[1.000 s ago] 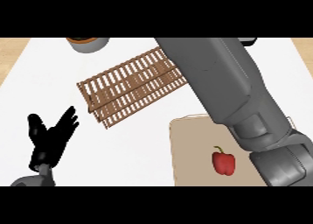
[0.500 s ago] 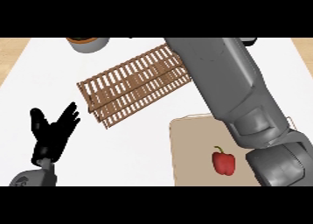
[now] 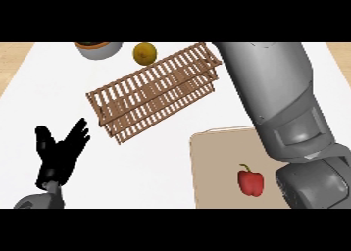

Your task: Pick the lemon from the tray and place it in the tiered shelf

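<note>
White counter top [image 3: 171, 162], wood floor showing at the far corners. Tiered shelf [image 3: 155, 93], wooden slats, lies at a slant across the middle. Tan tray [image 3: 218, 171] at near right holds a red bell pepper [image 3: 251, 180]. No lemon on the tray.

Lemon [image 3: 143, 53] sits at the far edge of the counter, just beyond the shelf's far rim, apparently on the surface rather than in a tier. Right of centre, the grey right forearm [image 3: 280, 108] runs from the near right corner toward the far edge; the right hand is out of view past the top, so its fingers cannot be told. Left hand [image 3: 59, 152] rests at near left, fingers spread and straight, holding nothing. Grey bowl with orange rim [image 3: 97, 49] at far left, near the lemon.

Risk, as judged: lemon looks to be outside the shelf, beside it; if so, placement is not achieved. Being round, it could roll off the far edge. The forearm passes close over the shelf's right end and could nudge it on the way back.

Change versus half a second earlier: the lemon was then hidden or absent at the far edge; it now shows plainly. Left hand, pepper and shelf unchanged.
</note>
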